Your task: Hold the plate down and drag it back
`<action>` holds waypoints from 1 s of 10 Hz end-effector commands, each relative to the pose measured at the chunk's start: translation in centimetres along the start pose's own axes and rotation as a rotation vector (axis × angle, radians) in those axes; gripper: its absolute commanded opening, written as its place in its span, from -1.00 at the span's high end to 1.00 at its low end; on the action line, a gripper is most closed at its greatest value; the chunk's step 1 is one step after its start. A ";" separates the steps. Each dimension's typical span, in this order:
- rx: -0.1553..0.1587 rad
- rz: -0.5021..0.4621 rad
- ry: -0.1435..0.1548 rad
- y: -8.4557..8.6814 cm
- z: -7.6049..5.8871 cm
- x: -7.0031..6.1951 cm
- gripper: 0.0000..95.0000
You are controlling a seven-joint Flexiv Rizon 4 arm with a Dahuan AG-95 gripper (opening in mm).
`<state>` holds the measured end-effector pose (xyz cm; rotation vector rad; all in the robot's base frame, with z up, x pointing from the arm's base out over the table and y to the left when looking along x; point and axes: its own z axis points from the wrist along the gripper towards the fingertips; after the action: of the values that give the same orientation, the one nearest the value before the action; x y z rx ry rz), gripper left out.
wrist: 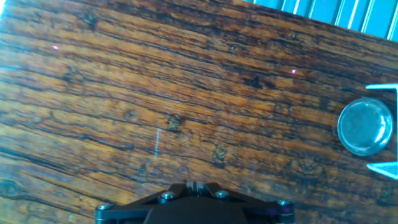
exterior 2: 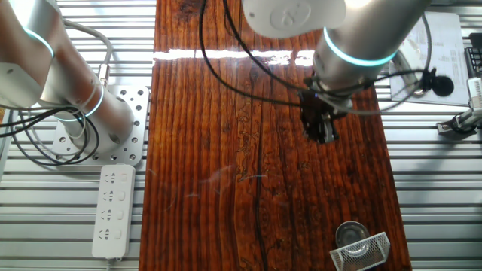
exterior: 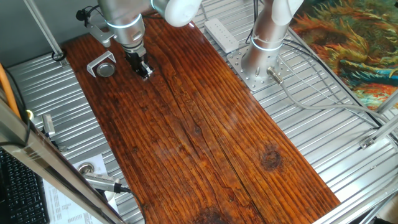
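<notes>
We saw the gripper (exterior: 143, 70) hanging low over the wooden tabletop (exterior: 205, 137), holding nothing, its fingers apparently drawn together, though we could not tell for sure. The plate (exterior: 106, 69), a small round disc with a shiny rim and grey centre, lay flat near the tabletop's corner, inside the bent silver bracket (exterior: 97, 62), beside the gripper but apart from it.

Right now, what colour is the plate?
Shiny silver rim, grey centre; the plate shows best in the hand view.

One plate (exterior: 107, 70), one bracket (exterior: 95, 64), one power strip (exterior: 221, 34)
</notes>
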<state>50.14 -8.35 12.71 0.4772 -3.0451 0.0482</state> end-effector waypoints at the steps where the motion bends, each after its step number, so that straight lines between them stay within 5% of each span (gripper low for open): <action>1: 0.001 0.001 -0.002 -0.3 0.0 0.3 1.00; 6: 0.009 0.054 0.036 -0.3 0.0 0.3 1.00; 10: 0.017 0.135 -0.001 -0.3 0.0 0.3 1.00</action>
<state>49.95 -8.70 12.78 0.2936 -3.0446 0.0759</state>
